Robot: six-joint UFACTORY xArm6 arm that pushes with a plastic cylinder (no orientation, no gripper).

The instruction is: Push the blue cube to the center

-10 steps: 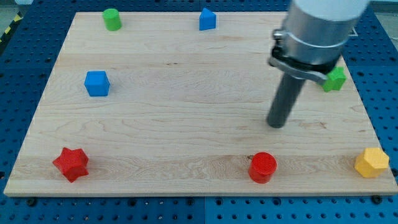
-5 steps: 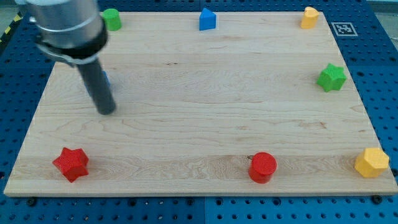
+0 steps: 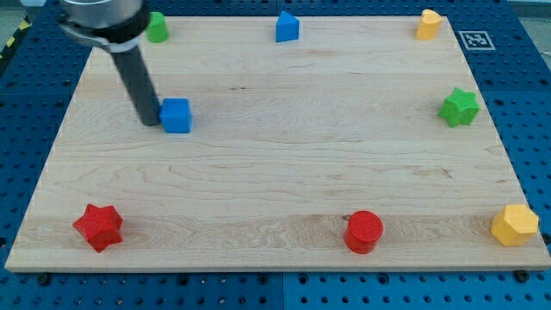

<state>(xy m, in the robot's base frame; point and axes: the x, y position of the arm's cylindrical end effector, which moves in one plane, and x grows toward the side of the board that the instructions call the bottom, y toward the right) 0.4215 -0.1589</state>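
Observation:
The blue cube (image 3: 176,115) sits on the wooden board (image 3: 275,189) at the view's left, above the middle height. My tip (image 3: 150,120) is right against the cube's left side, touching it. The dark rod rises from there toward the view's top left, and the arm's grey body partly covers the green cylinder (image 3: 157,27).
A blue house-shaped block (image 3: 287,27) is at the top middle, a yellow block (image 3: 428,24) at the top right, a green star (image 3: 459,107) at the right, a yellow hexagon (image 3: 515,225) at the bottom right, a red cylinder (image 3: 363,231) at the bottom middle, a red star (image 3: 98,226) at the bottom left.
My tip swung from the board's right to the far left, then came in behind the blue cube. The cube has slid right by about its own width.

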